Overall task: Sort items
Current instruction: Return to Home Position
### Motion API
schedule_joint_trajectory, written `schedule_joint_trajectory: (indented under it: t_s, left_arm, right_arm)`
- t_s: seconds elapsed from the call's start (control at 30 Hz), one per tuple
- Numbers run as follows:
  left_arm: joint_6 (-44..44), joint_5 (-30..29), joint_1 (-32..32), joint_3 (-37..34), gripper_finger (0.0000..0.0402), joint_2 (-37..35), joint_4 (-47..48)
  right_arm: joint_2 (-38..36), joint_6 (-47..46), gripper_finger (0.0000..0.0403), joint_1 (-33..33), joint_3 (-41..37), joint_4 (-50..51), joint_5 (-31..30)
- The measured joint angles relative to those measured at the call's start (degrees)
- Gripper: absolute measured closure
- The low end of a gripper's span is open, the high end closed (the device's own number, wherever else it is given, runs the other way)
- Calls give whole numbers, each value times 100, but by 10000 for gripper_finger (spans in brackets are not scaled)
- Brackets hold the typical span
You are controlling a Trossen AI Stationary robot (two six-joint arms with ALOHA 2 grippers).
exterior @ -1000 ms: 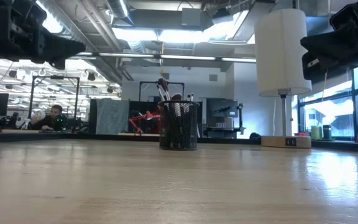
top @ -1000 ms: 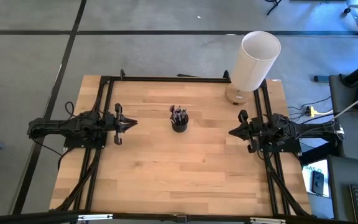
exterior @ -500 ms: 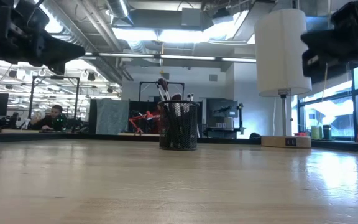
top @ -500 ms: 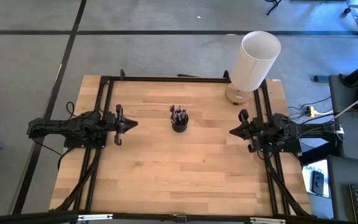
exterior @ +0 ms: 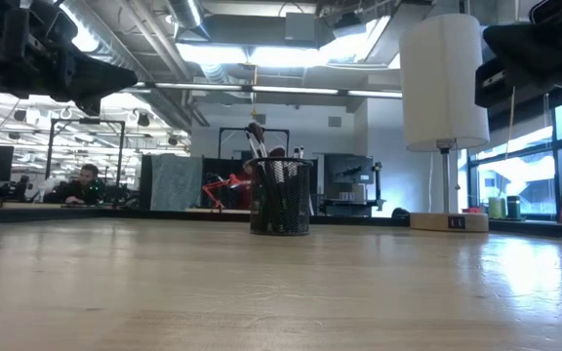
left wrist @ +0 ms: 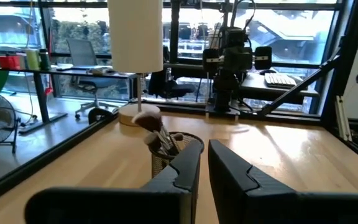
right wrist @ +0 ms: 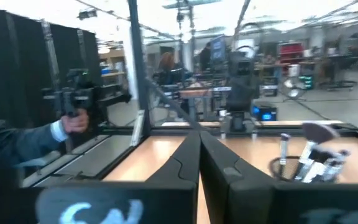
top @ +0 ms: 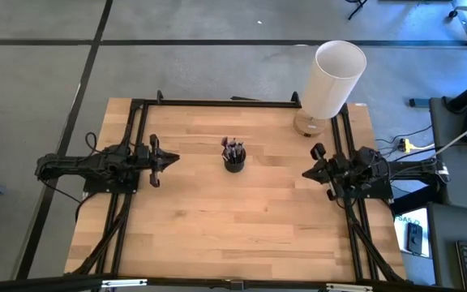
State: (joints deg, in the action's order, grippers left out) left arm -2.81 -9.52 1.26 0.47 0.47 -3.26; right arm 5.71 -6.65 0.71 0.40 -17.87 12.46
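Seen from overhead, a bundle of makeup brushes (top: 233, 147) stands heads-up in a small black mesh cup (top: 233, 163) on the wooden table (top: 217, 227). The cup sits just toward 12 o'clock of the table's centre. From table level, pale ferrules and dark handles rise above the cup's rim, fanning slightly. One brush carries a broad, soft head, which shows best from the left wrist.

The left gripper (top: 169, 160) hovers at 9 o'clock of the cup, well apart from it and pointing toward it. Its fingers are drawn almost together, with only a thin slit between them, and they grip nothing. The right gripper (top: 305, 173) hangs between 3 and 4 o'clock of the cup, also well apart and facing inward. Its fingers are pressed together and empty. Both grippers are clear of the tabletop in the level view.

A tall white cylindrical lamp (top: 336, 75) on a round wooden base stands near the table's corner, at about 2 o'clock of the cup.

A pale marking on the right gripper's housing, visible from its wrist camera, is too blurred to read. Beyond the table a person (exterior: 87, 182) sits at a desk in the room behind. From the right wrist, a hand (right wrist: 74, 122) in a dark sleeve holds a piece of equipment beside the table.
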Motion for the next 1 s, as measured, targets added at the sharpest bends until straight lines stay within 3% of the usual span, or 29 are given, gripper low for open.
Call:
schedule_joint_trajectory:
  t_s: [0.2, 0.67, 0.9, 1.0]
  left_arm:
    - [-103, 336, -7, 0, 373, 0, 24]
    - [-544, 763, -8, 0, 373, 0, 50]
    - [-389, 746, -7, 0, 373, 0, 52]
    - [-311, 630, -7, 0, 373, 0, 50]
  right_arm:
    - [-339, 155, 393, 0, 321, 809, 318]
    - [-513, 547, 393, 126, 378, 1090, 300]
    - [-381, 323, 393, 190, -5, 548, 100]
    - [-382, 322, 393, 189, -4, 490, 278]
